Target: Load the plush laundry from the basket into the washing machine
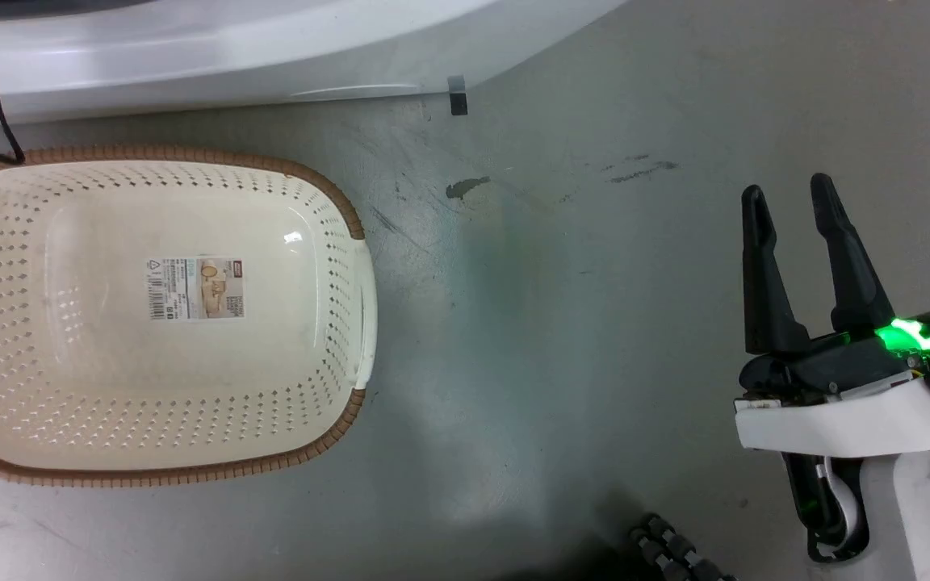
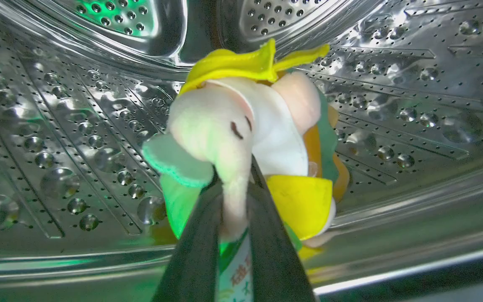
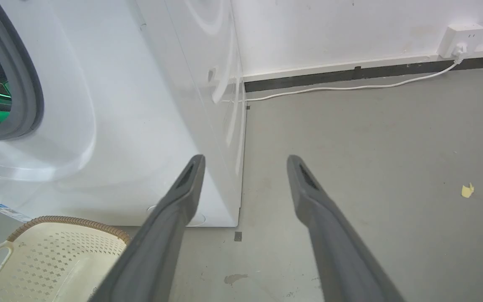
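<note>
Grey floor (image 1: 554, 339) is carrying the basket (image 1: 334, 198), its labelled bottom lying bare, while deep in the washing machine (image 3: 141, 126), inside the steel drum (image 2: 57, 147), the left gripper (image 2: 235, 176) is pinching the plush laundry (image 2: 241, 121) by a pale limb, toy hanging straight ahead of the jaws, and the right gripper (image 1: 788, 194) is idling well above the floor, fingers spread wide.

Pale plush laundry (image 2: 266, 134) inside washing machine (image 2: 57, 126)
</note>
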